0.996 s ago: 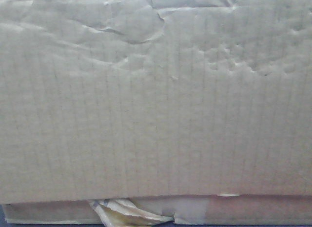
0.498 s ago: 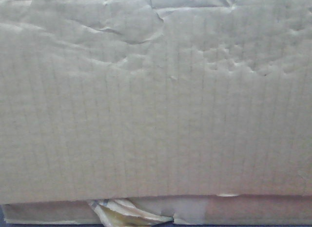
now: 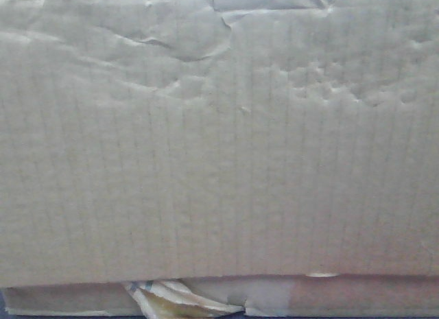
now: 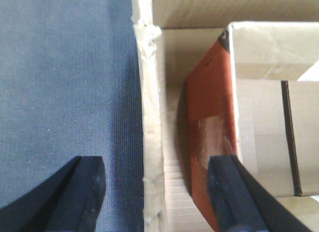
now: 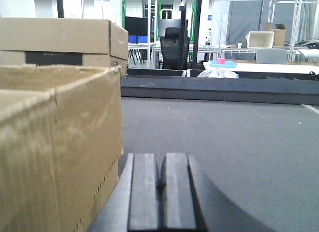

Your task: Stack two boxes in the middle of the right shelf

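The tall box fills the front view with its wrinkled face. A strip of the shallow box shows along the bottom edge, with torn tape peeling at lower centre-left. In the left wrist view the left hand is spread, its fingers either side of a ragged cardboard wall on the dark desk. The right hand, at bottom centre, is pressed together beside an open carton on the left.
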You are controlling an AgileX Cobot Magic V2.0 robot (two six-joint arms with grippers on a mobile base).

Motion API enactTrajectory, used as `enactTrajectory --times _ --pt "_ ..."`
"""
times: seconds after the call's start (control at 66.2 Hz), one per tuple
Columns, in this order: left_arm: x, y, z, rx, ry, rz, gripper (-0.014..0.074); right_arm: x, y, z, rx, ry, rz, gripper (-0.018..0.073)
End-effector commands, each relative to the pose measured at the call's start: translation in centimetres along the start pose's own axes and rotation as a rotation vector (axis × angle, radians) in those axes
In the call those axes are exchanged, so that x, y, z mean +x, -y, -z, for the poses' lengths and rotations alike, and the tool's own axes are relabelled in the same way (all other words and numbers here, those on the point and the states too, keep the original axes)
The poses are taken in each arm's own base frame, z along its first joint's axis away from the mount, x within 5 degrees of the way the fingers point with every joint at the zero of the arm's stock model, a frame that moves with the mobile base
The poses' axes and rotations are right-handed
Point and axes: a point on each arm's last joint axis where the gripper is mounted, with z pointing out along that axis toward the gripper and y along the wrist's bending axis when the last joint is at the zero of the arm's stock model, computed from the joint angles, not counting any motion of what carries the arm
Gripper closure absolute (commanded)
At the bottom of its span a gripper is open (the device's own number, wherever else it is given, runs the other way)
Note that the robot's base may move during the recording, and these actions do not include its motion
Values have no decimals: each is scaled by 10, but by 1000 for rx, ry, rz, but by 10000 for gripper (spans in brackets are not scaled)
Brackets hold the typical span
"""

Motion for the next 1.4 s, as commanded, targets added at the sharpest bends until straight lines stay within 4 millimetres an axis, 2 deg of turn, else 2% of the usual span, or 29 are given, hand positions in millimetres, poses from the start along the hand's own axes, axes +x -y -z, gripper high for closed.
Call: enactTrajectory --times 0.0,0.181,0.317,0.423,0.574,0.709,1.042,1.208,1.389 --pt "1 0 -7 -6 -17 -6 246 -30 -1 7 1 14 6 727" --pt "2 2 -11 -1 -36 -13 246 -84 -3 12 3 -293 -21 727" --pt "1 4 -17 -9 -50 -21 246 -105 -4 2 27 -630 -77 727" --pt "1 5 -21 -15 -60 -23 246 -122 -5 -9 31 -708 -76 727" --pt "1 5 -22 -17 -60 -25 246 -130 -5 -23 30 -736 -79 727" --pt "1 5 -22 -18 -60 -22 246 -138 -6 -42 87 -887 -181 702" --pt "-1 0 -23 -12 -70 -25 246 -149 -9 -118 132 -1028 -196 699" --pt "-5 -9 -25 -21 -73 -23 246 -158 -23 -151 119 -1027 -122 699" --pt "-5 -9 -26 -13 -78 -36 246 -156 -52 -181 44 -1058 -79 699"
